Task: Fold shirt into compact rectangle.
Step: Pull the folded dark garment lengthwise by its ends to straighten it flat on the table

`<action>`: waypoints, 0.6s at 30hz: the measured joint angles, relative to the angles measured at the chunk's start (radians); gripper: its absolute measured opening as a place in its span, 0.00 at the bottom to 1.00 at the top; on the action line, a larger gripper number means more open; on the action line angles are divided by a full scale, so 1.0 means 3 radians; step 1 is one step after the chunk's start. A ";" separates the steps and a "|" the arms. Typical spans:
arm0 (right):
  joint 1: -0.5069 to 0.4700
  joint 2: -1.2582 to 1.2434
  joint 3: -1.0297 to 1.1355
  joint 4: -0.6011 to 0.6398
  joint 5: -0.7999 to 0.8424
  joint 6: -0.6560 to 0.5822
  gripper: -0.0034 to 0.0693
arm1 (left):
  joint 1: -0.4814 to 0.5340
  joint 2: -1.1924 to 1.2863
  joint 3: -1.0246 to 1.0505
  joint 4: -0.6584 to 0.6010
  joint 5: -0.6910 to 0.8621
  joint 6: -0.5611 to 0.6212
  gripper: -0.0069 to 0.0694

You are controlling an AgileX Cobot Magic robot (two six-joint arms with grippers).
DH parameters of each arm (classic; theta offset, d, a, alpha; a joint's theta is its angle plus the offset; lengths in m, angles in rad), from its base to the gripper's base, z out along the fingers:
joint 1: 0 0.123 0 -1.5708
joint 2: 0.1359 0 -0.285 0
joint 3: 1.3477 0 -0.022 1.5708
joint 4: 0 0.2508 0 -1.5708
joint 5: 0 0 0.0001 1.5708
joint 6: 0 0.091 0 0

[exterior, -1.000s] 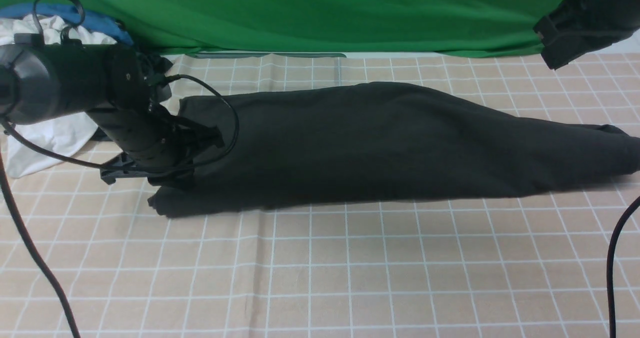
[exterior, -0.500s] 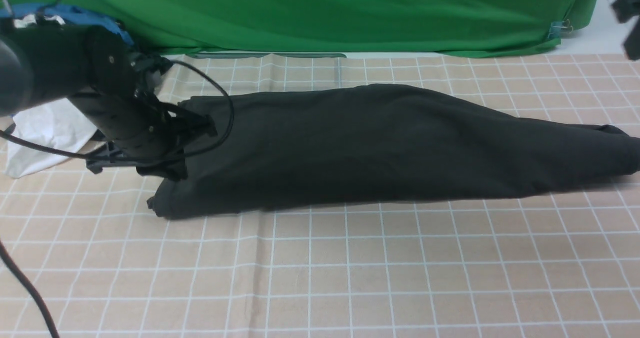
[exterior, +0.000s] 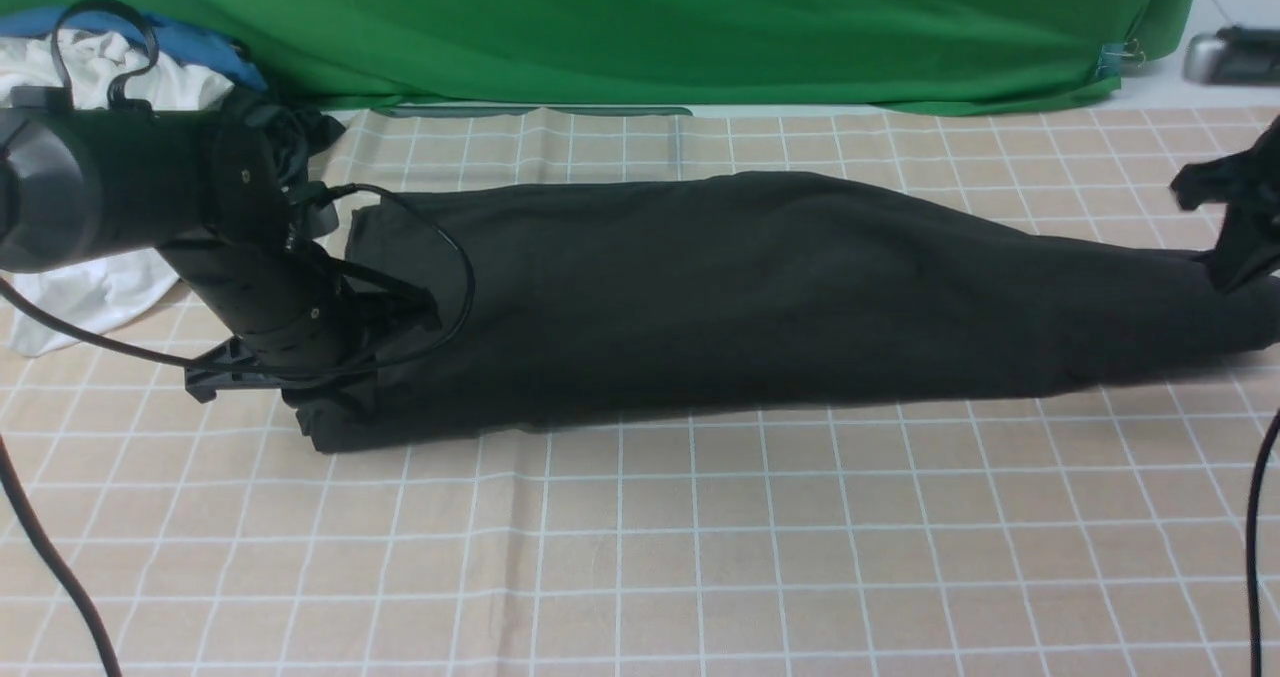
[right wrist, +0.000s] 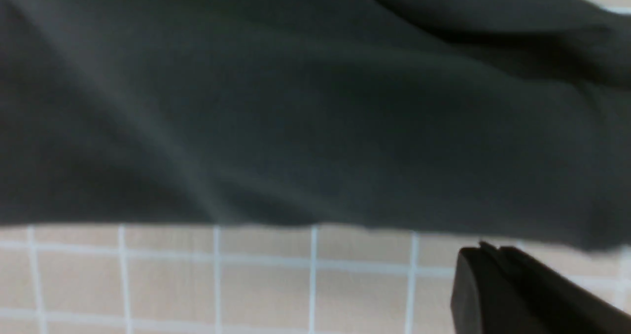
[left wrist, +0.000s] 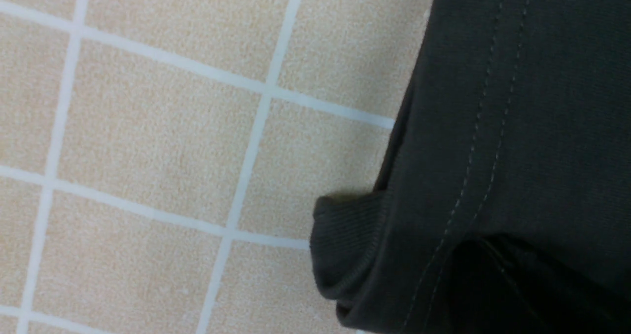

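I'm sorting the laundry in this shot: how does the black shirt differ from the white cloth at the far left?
The shirt is black; the cloth is white. The shirt lies stretched in a long band across the checked table cover; the cloth is bunched up at the cover's left edge. The shirt shows far more fabric, though the left arm hides part of the cloth. Both are soft fabric.

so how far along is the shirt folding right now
Done: the shirt lies folded lengthwise into a long band. In hand: the left gripper seems clamped on its left end; the right gripper is still coming down above the right end, not holding it. Left: folding the band crosswise into a compact rectangle.
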 joint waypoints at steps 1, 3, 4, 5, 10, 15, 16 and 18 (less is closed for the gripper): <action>0.0007 0.0044 0.0000 0.0000 -0.0021 0.0000 0.14 | -0.0004 0.0000 0.0000 0.0016 0.0000 -0.0011 0.11; 0.0011 0.0155 0.0000 0.0002 -0.0061 -0.0003 0.15 | -0.0006 0.0000 0.0000 0.0027 0.0002 -0.0024 0.11; 0.0011 0.0209 0.0000 -0.0023 -0.0093 -0.0003 0.15 | -0.0006 0.0000 0.0000 0.0027 0.0002 -0.0033 0.11; 0.0011 0.0261 0.0000 -0.0063 -0.0120 0.0004 0.15 | -0.0006 0.0000 0.0000 0.0027 0.0002 -0.0035 0.11; -0.0029 0.0494 0.0000 -0.0211 -0.0005 0.0068 0.17 | -0.0006 0.0000 0.0000 0.0030 0.0002 -0.0058 0.11; -0.0073 0.0564 0.0004 -0.0247 0.0221 0.0075 0.17 | -0.0006 0.0000 0.0000 0.0034 0.0002 -0.0061 0.11; -0.0080 0.0500 0.0007 -0.0238 0.0238 0.0075 0.17 | -0.0006 0.0000 0.0000 0.0034 0.0002 -0.0061 0.11; -0.0080 0.0340 0.0013 -0.0157 0.0236 0.0067 0.17 | -0.0006 0.0000 0.0000 0.0034 0.0002 -0.0061 0.11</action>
